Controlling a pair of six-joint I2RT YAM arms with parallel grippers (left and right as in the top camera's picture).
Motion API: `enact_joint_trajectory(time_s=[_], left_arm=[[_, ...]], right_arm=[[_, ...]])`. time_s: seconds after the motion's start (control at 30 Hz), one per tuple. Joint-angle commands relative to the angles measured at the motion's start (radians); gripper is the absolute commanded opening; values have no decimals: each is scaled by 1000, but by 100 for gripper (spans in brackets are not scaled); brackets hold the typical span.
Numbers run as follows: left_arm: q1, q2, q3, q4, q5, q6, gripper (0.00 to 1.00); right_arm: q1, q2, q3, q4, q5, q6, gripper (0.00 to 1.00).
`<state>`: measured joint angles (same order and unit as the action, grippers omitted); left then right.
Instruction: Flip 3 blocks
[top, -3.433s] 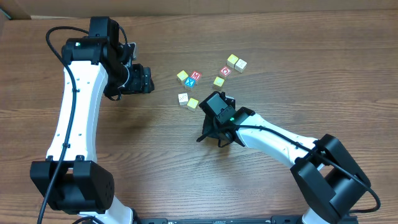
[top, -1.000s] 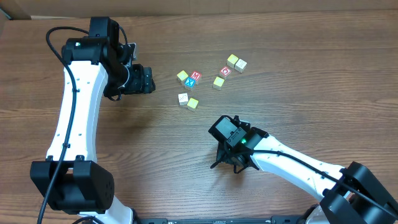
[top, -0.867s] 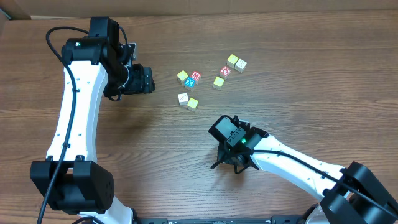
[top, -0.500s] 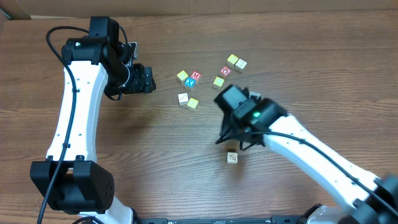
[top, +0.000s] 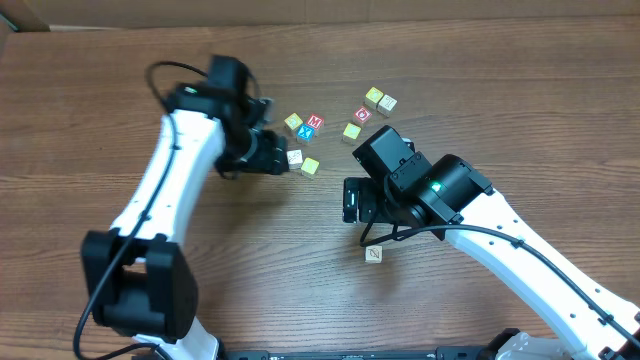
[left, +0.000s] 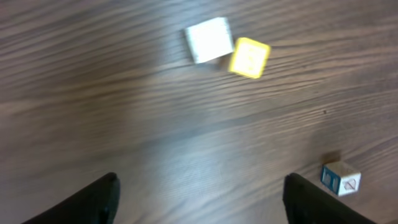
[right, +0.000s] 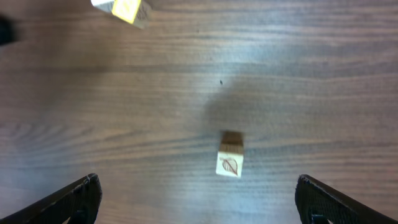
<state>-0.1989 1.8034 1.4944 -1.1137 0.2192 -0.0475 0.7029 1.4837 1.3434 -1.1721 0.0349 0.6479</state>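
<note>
One pale block (right: 230, 158) lies alone on the counter (top: 250, 260) below the right hand (right: 198, 190), which is spread wide and empty, so that flip looks done. The left hand (left: 200, 186), open and empty, hangs near the white block (left: 209, 40) and yellow block (left: 250, 57), probably next.

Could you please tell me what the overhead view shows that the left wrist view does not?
Only overhead: the red M cube and the red O cube. Only left wrist: blue print on a side of the lone block. Both: that block, the white block and its yellow neighbour.
</note>
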Motion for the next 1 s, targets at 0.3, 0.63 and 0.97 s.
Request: enact_joint_trajectory(time_s=[0.3,0.63,0.97], left_arm=[[-157,115,-86,243,26,-4,79],[-157,285,-84,265,25,101,78],[-169,302,-30,309,26,108,68]], right_arm=[[1,-220,41,-58,-83,-16,100],[1,-417,90,-129,-147,-11,100],[1,-427,90,-184,-149,6,100]])
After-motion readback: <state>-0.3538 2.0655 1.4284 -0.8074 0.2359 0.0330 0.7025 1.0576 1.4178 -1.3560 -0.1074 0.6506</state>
